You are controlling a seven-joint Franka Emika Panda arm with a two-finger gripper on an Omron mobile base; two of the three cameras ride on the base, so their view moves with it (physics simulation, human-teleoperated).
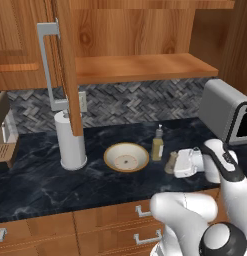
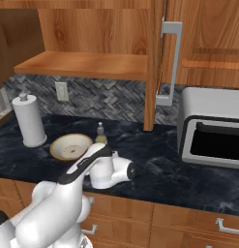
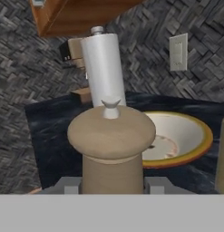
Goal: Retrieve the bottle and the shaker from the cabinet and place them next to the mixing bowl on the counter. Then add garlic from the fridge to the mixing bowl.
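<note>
Tan shaker (image 3: 111, 145) clamped in jaws (beside mixing bowl (image 3: 177, 138)).

Tan shaker (image 3: 111, 145) close up, mixing bowl (image 3: 186, 136) just behind it.

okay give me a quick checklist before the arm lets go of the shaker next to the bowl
1. Gripper shut on shaker: ok.
2. Shaker upright: ok.
3. Shaker beside the bowl: ok, just to its right past the bottle.
4. Bottle already on the counter by the bowl: ok.
5. Shaker base resting on the counter: cannot tell, hidden by the hand.
6. Gap between shaker and bottle: cannot tell, they look close.
</note>
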